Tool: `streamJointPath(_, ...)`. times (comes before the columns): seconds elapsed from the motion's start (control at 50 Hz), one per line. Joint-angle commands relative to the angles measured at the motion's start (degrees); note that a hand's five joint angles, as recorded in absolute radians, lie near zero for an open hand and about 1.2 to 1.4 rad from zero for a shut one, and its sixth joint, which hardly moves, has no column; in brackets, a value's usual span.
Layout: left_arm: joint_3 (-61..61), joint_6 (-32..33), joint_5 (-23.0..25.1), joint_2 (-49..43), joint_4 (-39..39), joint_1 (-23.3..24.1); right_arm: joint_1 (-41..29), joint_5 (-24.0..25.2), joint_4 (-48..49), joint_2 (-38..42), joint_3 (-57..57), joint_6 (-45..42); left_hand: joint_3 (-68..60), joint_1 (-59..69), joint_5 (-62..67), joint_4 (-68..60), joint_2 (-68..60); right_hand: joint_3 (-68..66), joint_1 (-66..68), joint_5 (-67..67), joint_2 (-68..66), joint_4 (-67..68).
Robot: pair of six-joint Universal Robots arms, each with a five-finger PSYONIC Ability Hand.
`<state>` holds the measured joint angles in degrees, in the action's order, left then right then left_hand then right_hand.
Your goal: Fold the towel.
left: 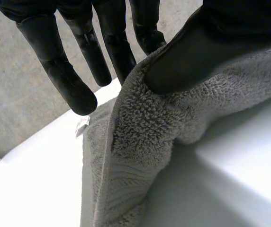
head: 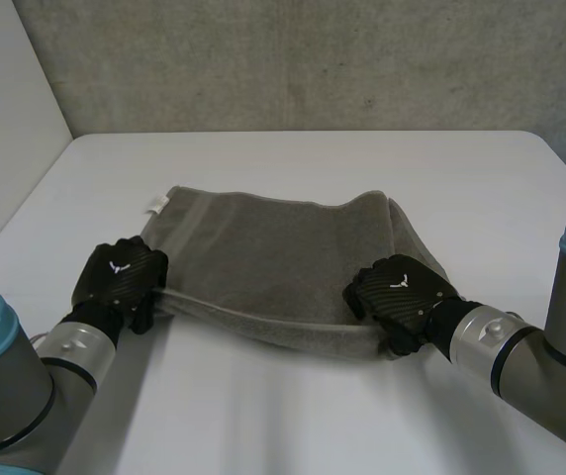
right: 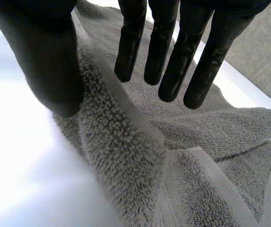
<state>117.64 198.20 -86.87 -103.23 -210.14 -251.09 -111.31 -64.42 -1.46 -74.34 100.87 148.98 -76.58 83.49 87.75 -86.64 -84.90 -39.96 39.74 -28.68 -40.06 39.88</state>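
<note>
Head view: the grey towel (head: 273, 257) lies in the middle of the counter (head: 313, 158), with its near edge raised. The left hand (head: 120, 282), knuckles up, is at the towel's near left corner, and the right hand (head: 400, 297) is at its near right corner.

Left wrist view: the straight fingers (left: 69, 80) and thumb pinch the towel's edge.

Right wrist view: the thumb rests against a ridge of towel, the straight fingers apart from it.
</note>
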Motion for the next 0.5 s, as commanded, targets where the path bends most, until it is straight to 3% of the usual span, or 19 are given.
streamJointPath(0.02, -1.6, 1.0, -0.1, -0.5, -0.1, 0.0, 2.0, 0.4, 0.8, 0.0, -0.3, -0.2, -3.4, -3.5, -17.8, 6.6, 4.9, 15.7, -15.5, 14.4, 15.8, -15.6)
streamJointPath(0.16, -0.7, 1.0, -0.1, -0.7, -0.2, 0.0, 5.3, 1.4, 0.1, -1.6, -3.2, -0.2, -3.4, -3.5, -17.8, 6.6, 4.9, 19.6, -19.4, 18.3, 19.7, -19.5)
streamJointPath(0.32, 0.0, 1.2, -0.1, -1.0, -0.2, 0.0, 7.9, 6.9, -8.2, -2.4, -10.4, -3.4, -3.4, -3.5, -17.8, 6.6, 4.9, 17.1, -16.9, 15.8, 17.2, -17.0)
streamJointPath(0.5, 0.7, 1.3, -0.1, -0.9, -0.2, 0.1, 7.1, 6.8, -19.0, 10.0, -22.0, -17.4, -3.4, -3.5, -17.8, 6.6, 4.9, 14.4, -14.2, 13.1, 14.5, -14.3)
